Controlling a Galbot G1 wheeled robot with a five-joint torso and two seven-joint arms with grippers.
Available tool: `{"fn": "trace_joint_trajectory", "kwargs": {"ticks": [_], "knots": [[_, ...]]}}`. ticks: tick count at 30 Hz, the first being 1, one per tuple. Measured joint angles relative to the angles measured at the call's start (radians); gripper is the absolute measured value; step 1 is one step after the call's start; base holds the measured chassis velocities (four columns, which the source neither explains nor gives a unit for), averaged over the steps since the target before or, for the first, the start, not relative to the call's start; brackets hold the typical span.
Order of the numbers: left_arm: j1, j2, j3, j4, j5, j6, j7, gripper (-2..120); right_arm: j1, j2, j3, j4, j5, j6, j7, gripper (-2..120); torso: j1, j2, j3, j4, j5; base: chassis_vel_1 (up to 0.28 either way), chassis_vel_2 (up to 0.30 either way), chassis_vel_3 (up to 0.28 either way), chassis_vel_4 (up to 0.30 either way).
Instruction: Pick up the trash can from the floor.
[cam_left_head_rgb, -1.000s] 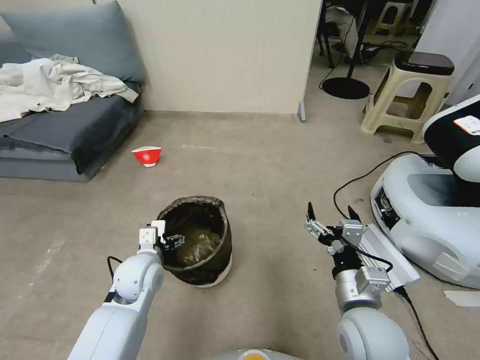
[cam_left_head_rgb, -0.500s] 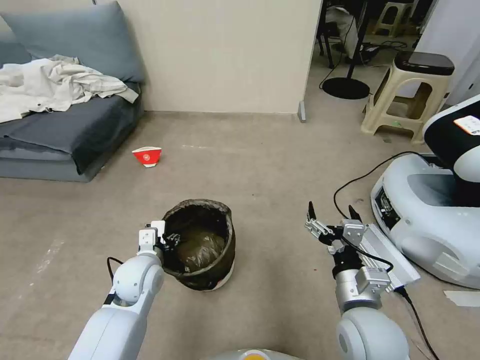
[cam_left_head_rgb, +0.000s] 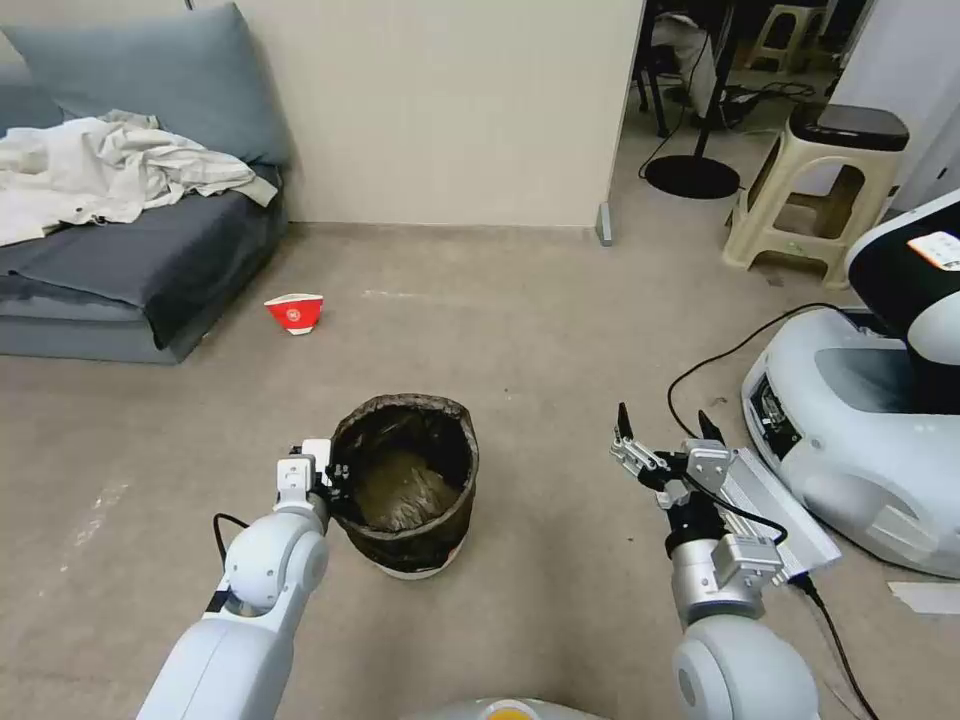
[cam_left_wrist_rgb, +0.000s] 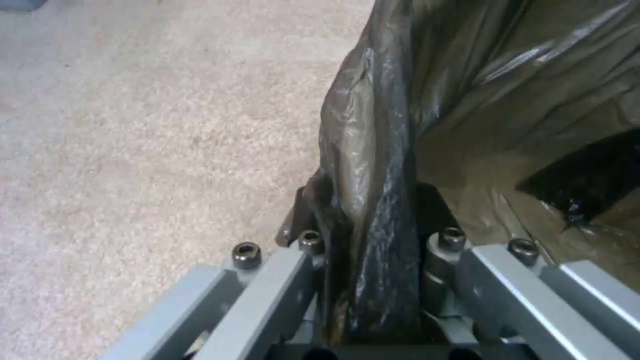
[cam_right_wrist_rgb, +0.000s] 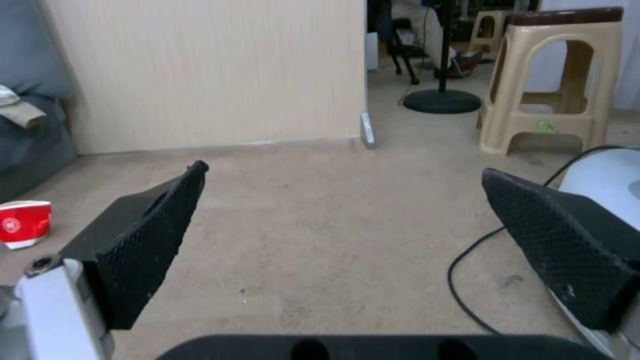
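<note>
Big beige floor (cam_left_head_rgb: 560, 330) with a grey sofa (cam_left_head_rgb: 130, 260) off on the left and a plastic stool (cam_left_head_rgb: 815, 190) far right. The trash can (cam_left_head_rgb: 410, 485) sits near the middle of the floor, just in front of the robot, dark bag folded over its rim and a bit of white base showing. The left gripper (cam_left_head_rgb: 338, 478) is clamped on the can's near-left rim, one finger inside and one outside, pinching the bag. The right gripper (cam_left_head_rgb: 665, 425) hangs well off to the right with its fingers spread wide, holding nothing. Small red bowl (cam_left_head_rgb: 294, 311) lies near the sofa.
</note>
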Motion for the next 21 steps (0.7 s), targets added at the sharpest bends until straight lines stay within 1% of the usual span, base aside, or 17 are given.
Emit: {"fn": "trace_joint_trajectory", "kwargs": {"ticks": [3, 4, 6, 8, 9, 12, 13, 15, 17, 18, 19, 20, 21], "knots": [[0.019, 0.0, -0.001, -0.013, -0.003, -0.031, 0.001, 10, -0.003, 0.0, 0.0, 0.004, 0.0, 0.002, 0.0, 100, 0.0, 0.0, 0.0, 0.0, -0.0001, 0.0, 0.0, 0.0, 0.0], [0.019, 0.0, -0.001, -0.013, -0.003, -0.031, 0.001, 10, -0.003, 0.0, 0.0, 0.004, 0.0, 0.002, 0.0, 100, 0.0, 0.0, 0.0, 0.0, -0.0001, 0.0, 0.0, 0.0, 0.0], [0.041, 0.001, -0.003, -0.03, -0.013, -0.084, 0.003, 9, -0.004, -0.002, 0.002, 0.008, 0.0, 0.003, 0.0, 100, 0.0, 0.0, 0.0, -0.0001, -0.0006, 0.0, 0.0, 0.0, 0.0], [0.061, 0.007, -0.008, -0.038, -0.017, -0.159, 0.015, 7, -0.003, -0.004, 0.004, 0.011, 0.002, 0.003, 0.0, 100, 0.0, 0.0, 0.0, -0.0003, -0.001, 0.0, 0.0, 0.0, 0.0], [0.061, 0.007, -0.008, -0.038, -0.017, -0.159, 0.015, 7, -0.003, -0.004, 0.004, 0.011, 0.002, 0.003, 0.0, 100, 0.0, 0.0, 0.0, -0.0003, -0.001, 0.0, 0.0, 0.0, 0.0], [0.09, 0.018, -0.027, -0.061, -0.024, -0.233, 0.027, 4, 0.003, -0.006, 0.006, 0.014, 0.006, 0.003, 0.0, 100, 0.0, 0.0, 0.0, -0.0002, 0.0001, 0.0, 0.0, 0.0, 0.0], [0.101, 0.018, -0.031, -0.071, -0.029, -0.249, 0.03, 4, 0.004, -0.007, 0.007, 0.015, 0.009, 0.003, 0.0, 100, 0.0, 0.0, 0.0, 0.0, -0.0006, 0.0, 0.0, 0.0, 0.0], [0.11, 0.019, -0.035, -0.082, -0.033, -0.258, 0.031, 4, 0.004, -0.008, 0.008, 0.016, 0.011, 0.003, 0.0, 100, 0.0, 0.0, 0.0, 0.0, -0.0006, 0.0, 0.0, 0.0, 0.0], [0.134, 0.02, -0.047, -0.125, -0.047, -0.271, 0.03, 4, 0.004, -0.011, 0.012, 0.018, 0.016, 0.002, 0.001, 100, 0.0, 0.0, 0.0, -0.0001, 0.0, 0.0, 0.0, 0.0, 0.0], [0.134, 0.02, -0.047, -0.125, -0.047, -0.271, 0.03, 4, 0.004, -0.011, 0.012, 0.018, 0.016, 0.002, 0.001, 100, 0.0, 0.0, 0.0, -0.0001, 0.0, 0.0, 0.0, 0.0, 0.0], [0.144, 0.02, -0.051, -0.147, -0.054, -0.273, 0.03, 4, 0.006, -0.012, 0.012, 0.018, 0.018, 0.002, 0.001, 100, 0.0, 0.0, 0.0, 0.0, 0.0, 0.0, 0.0, 0.0, 0.0], [0.172, 0.022, -0.062, -0.22, -0.075, -0.273, 0.032, 3, 0.013, -0.017, 0.013, 0.021, 0.021, -0.002, 0.001, 100, 0.0, 0.0, 0.0, -0.0002, -0.0001, 0.0, 0.0, 0.0, 0.0], [0.186, 0.023, -0.068, -0.257, -0.087, -0.272, 0.031, 3, 0.016, -0.019, 0.012, 0.022, 0.022, -0.004, 0.002, 100, 0.0, 0.0, 0.0, -0.0002, 0.0001, 0.0, 0.0, 0.0, 0.0]]}}
